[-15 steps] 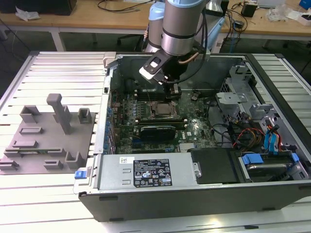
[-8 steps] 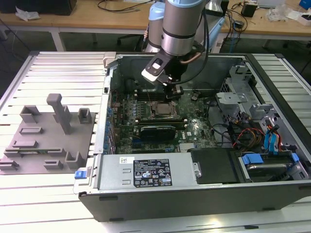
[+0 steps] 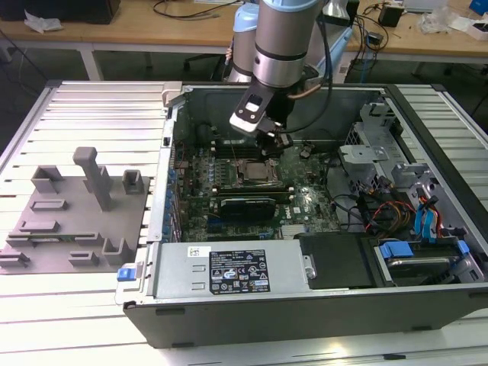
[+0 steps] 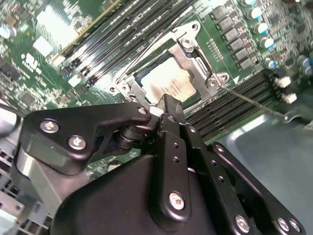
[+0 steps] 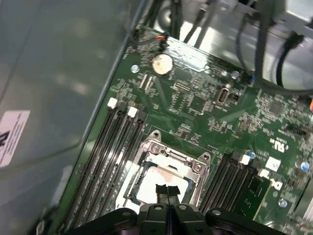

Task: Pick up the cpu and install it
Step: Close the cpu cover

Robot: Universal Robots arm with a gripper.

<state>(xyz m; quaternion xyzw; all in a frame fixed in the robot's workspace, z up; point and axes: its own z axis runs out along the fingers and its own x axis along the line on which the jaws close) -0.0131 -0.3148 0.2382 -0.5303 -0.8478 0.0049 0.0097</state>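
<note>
Counted in the exterior view: one robot arm [image 3: 282,46], one gripper [image 3: 278,141], one open computer case [image 3: 305,313], one motherboard [image 3: 305,194], one grey fixture plate [image 3: 76,221].

Counted in the second wrist view: one cpu [image 4: 168,85], one socket frame [image 4: 195,54].

Counted in the first wrist view: one coin cell battery [image 5: 162,63], two banks of memory slots [image 5: 110,147], one either side of the socket frame.

We lose part of the cpu [image 5: 149,180] behind the gripper [image 5: 167,189]; the exterior view's upper edge crops the arm [image 3: 284,38].
</note>
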